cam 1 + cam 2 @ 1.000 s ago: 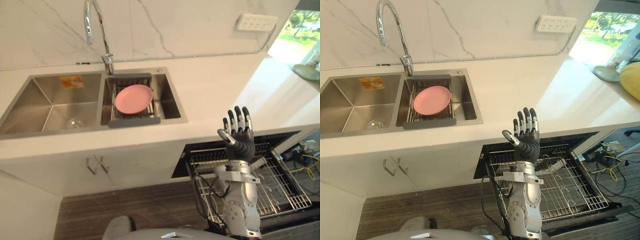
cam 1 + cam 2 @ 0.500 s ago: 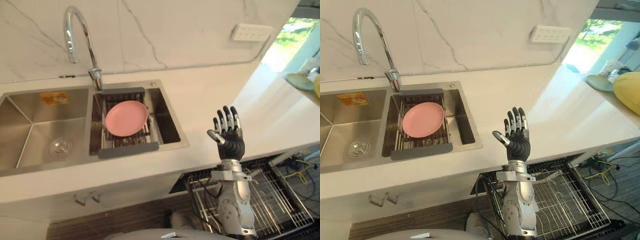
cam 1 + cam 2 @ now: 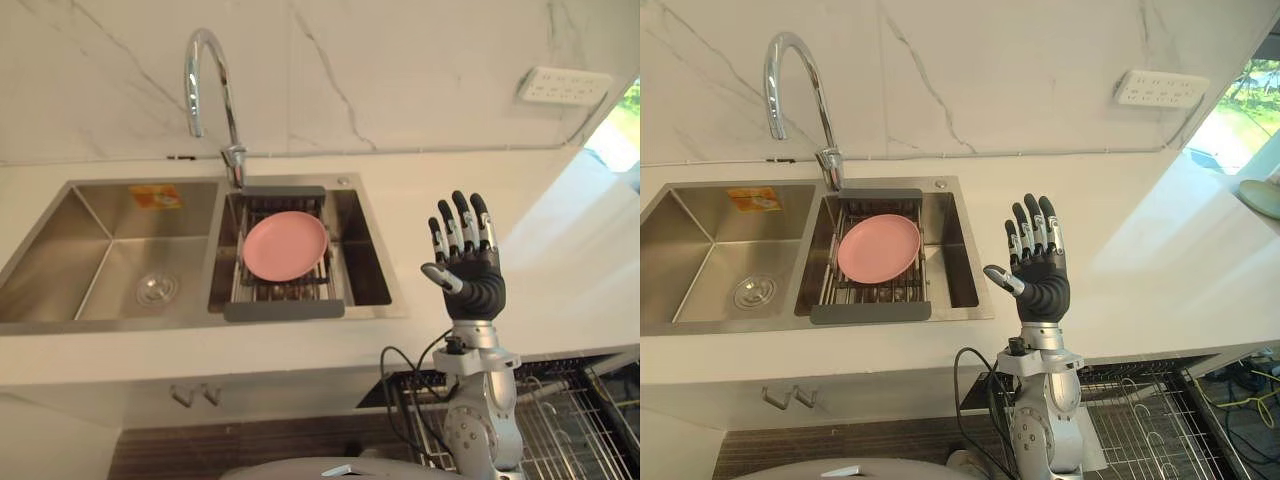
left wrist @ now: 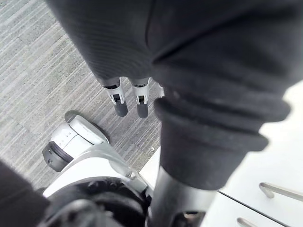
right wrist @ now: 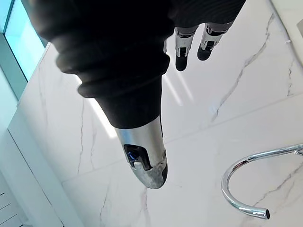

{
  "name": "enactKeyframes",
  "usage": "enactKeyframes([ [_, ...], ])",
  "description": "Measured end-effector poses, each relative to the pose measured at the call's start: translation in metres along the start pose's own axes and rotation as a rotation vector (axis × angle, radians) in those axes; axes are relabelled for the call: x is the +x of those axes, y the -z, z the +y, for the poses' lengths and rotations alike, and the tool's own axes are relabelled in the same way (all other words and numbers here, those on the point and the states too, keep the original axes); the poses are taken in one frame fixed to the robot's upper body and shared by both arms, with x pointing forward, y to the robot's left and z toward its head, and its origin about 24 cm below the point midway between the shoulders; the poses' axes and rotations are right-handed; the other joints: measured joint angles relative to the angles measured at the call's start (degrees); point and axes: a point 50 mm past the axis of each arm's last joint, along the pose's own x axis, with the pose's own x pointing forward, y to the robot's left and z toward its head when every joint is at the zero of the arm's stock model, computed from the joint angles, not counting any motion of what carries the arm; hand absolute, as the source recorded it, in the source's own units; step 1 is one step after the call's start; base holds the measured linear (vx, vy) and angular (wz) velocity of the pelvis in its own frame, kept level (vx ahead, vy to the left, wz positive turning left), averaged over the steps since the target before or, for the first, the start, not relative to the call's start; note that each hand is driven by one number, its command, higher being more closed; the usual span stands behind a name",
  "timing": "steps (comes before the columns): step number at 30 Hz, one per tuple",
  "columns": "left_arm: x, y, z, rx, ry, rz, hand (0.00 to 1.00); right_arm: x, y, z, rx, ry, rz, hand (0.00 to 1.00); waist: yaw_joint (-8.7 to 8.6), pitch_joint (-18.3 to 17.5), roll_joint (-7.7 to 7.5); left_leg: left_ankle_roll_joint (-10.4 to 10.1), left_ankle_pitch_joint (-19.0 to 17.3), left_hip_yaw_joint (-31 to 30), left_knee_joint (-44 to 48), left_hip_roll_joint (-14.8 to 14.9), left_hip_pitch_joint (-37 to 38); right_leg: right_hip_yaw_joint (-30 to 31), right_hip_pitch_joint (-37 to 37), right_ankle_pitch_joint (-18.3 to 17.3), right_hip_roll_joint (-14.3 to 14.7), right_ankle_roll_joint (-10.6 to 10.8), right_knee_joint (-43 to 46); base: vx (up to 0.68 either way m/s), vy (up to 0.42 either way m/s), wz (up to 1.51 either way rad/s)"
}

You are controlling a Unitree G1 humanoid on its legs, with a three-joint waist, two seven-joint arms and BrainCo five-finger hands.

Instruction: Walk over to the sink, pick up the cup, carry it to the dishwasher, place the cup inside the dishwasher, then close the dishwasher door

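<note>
We hold our right hand (image 3: 468, 272), fingers spread, over the white counter (image 3: 560, 250) by the steel double sink (image 3: 100, 215); left hand (image 4: 120, 104) relaxed above grey floor (image 4: 33, 71).

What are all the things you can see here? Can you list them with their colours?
sink: one, steel, two basins, set in the counter
tap: one, shiny silver, behind the sink between the basins
plate: one, pink, lying on the rack in the right basin
rack: one, metal with grey ends, across the right basin
sticker: one, orange, on the back wall of the left basin
counter: one, white, around the sink
socket strip: one, white, on the marble wall
cabinet handles: two, silver, below the sink
dishwasher rack: one, wire, pulled out below the counter
right hand: one, silver and dark, raised open over the counter
left hand: one, open, pointing down at the floor
</note>
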Motion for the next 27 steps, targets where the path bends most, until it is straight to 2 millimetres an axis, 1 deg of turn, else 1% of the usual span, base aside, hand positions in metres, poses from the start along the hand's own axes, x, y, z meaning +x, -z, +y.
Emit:
enactKeyframes([
  [1, 0.0, 0.0, 0.0, 0.011, -0.003, -0.003, 0.0, -0.001, 0.0, -0.001, -0.002, 0.003, 0.003, 0.0, 0.0, -0.1, -0.48, -0.2, 0.1, -0.3, 0.8, 0.1, 0.0, -0.4, 0.7, -0.3, -0.2, 0.1, -0.4, 0.03, 0.002, 0.67],
  [2, 0.0, -0.001, 0.001, 0.034, -0.012, -0.012, 0.0, -0.003, 0.0, -0.002, -0.005, 0.015, 0.007, 0.0, 0.04, 0.3, -0.21, -0.7, 0.2, 1.7, 6.6, 0.4, -2.5, -2.4, 2.3, -0.4, -0.9, 0.0, -1.4, 0.02, 0.045, 0.8],
  [3, 0.0, -0.005, 0.0, 0.052, -0.013, -0.028, 0.0, -0.003, -0.001, -0.004, -0.014, 0.022, 0.006, 0.0, 0.11, 0.3, -1.2, -1.1, 0.7, 4.7, 12.9, 0.4, -5.9, -3.8, 3.4, -0.4, -2.1, -0.4, -2.1, 0.0, 0.106, 1.04],
  [4, 0.002, -0.012, -0.003, 0.059, -0.02, -0.06, 0.0, -0.003, -0.003, -0.006, -0.024, 0.025, 0.002, 0.0, 0.56, 1.2, -2.18, 0.1, 0.5, 8.0, 20.4, 1.1, -9.8, -5.1, 4.8, -0.4, -3.6, -0.4, -2.8, -0.03, 0.084, 0.72],
  [5, 0.001, -0.011, -0.004, 0.056, -0.026, -0.064, 0.0, -0.002, -0.004, -0.008, -0.031, 0.028, -0.003, 0.0, 1.52, 1.1, -1.9, 1.0, -0.7, 9.6, 20.5, 1.7, -10.6, -5.1, 5.0, -0.5, -4.0, -0.3, -2.8, -0.02, 0.083, 0.41],
  [6, 0.001, -0.006, -0.008, 0.051, -0.032, -0.053, 0.0, 0.001, -0.006, -0.009, -0.038, 0.032, -0.018, 0.0, 2.56, 1.3, -0.71, 0.9, -0.9, 10.7, 17.3, 3.2, -11.7, -5.4, 5.5, -0.7, -4.0, 0.1, -2.8, -0.01, 0.089, 0.16],
  [7, -0.001, 0.002, -0.012, 0.037, -0.042, -0.036, 0.0, 0.002, -0.008, -0.011, -0.047, 0.024, -0.019, 0.0, 2.43, 1.0, 0.77, -1.3, 3.9, 10.0, 12.1, 4.4, -12.0, -5.9, 5.9, -1.2, -3.5, 1.8, -2.8, 0.01, 0.12, 0.03],
  [8, -0.002, 0.005, -0.011, 0.037, -0.042, -0.027, 0.0, 0.0, -0.006, -0.012, -0.04, 0.033, -0.01, 0.0, 2.89, 1.0, 0.72, -1.5, 4.6, 10.2, 11.8, 4.2, -11.7, -5.2, 6.1, -1.2, -3.8, 2.3, -3.0, 0.07, 0.147, -0.07],
  [9, -0.004, 0.005, -0.007, 0.044, -0.051, -0.037, 0.0, -0.003, -0.005, -0.011, -0.023, 0.041, -0.005, 0.0, 2.6, 0.7, -0.06, -1.1, 4.9, 11.0, 10.0, 3.0, -10.7, -3.3, 6.7, -0.8, -4.0, 2.7, -4.5, 0.11, 0.116, -0.17],
  [10, -0.004, 0.001, -0.004, 0.063, -0.058, -0.057, 0.0, -0.002, -0.005, -0.01, -0.017, 0.046, -0.019, 0.0, 2.15, 0.1, -0.74, -0.4, 5.7, 12.1, 7.8, 1.7, -10.4, -2.0, 6.5, 0.3, -4.9, 2.8, -5.5, 0.11, 0.088, -0.12],
  [11, -0.003, -0.002, -0.002, 0.073, -0.061, -0.066, 0.0, -0.002, -0.005, -0.01, -0.017, 0.045, -0.024, 0.0, 2.15, 0.2, -1.13, -0.2, 6.3, 12.5, 6.5, 1.0, -9.9, -1.6, 6.4, 0.7, -5.2, 2.9, -5.6, 0.08, 0.077, -0.09],
  [12, -0.001, -0.01, -0.002, 0.084, -0.065, -0.09, 0.0, -0.002, -0.006, -0.01, -0.02, 0.044, -0.03, 0.0, 2.16, 0.1, -2.06, 0.3, 7.2, 13.3, 4.5, -0.1, -9.6, -1.3, 5.8, 1.2, -6.0, 3.3, -6.3, 0.06, 0.07, -0.15],
  [13, 0.002, -0.017, -0.003, 0.092, -0.065, -0.107, 0.0, -0.001, -0.006, -0.009, -0.017, 0.042, -0.033, 0.0, 2.18, 0.4, -2.58, 0.4, 7.6, 13.7, 3.3, -0.7, -9.1, -0.9, 5.6, 1.4, -6.4, 3.2, -6.4, 0.05, 0.066, -0.12],
  [15, 0.005, -0.024, -0.004, 0.1, -0.061, -0.123, 0.0, -0.001, -0.005, -0.007, -0.009, 0.037, -0.03, 0.0, 2.07, 0.5, -3.03, 0.5, 7.6, 14.0, 2.5, -1.2, -8.6, -0.6, 5.5, 1.7, -6.7, 3.6, -6.3, 0.04, 0.036, -0.08],
  [16, 0.016, -0.069, -0.037, 0.082, 0.088, -0.264, 0.0, 0.006, -0.015, -0.01, -0.065, 0.083, -0.107, 0.0, 2.04, 1.6, -5.12, 0.5, 7.9, 13.5, 1.7, -1.6, -9.8, -0.6, 3.6, 1.2, -6.9, 3.6, -5.4, 0.02, 0.014, -0.04],
  [23, 0.016, -0.07, -0.037, 0.08, 0.091, -0.264, 0.0, 0.006, -0.015, -0.01, -0.065, 0.084, -0.106, 0.0, 1.98, 1.7, -5.37, 0.5, 7.9, 13.5, 1.6, -1.7, -9.5, -1.2, 3.7, 1.2, -7.1, 3.6, -5.4, 0.0, 0.0, 0.0],
  [27, 0.018, -0.07, -0.034, 0.087, 0.108, -0.225, 0.0, 0.006, -0.012, -0.011, -0.066, 0.088, -0.097, 0.0, 1.53, 1.9, -5.9, 0.5, 8.1, 13.5, 0.7, -1.9, -7.8, -1.4, 4.9, 1.3, -7.2, 3.6, -5.5, 0.0, 0.0, 0.0],
])
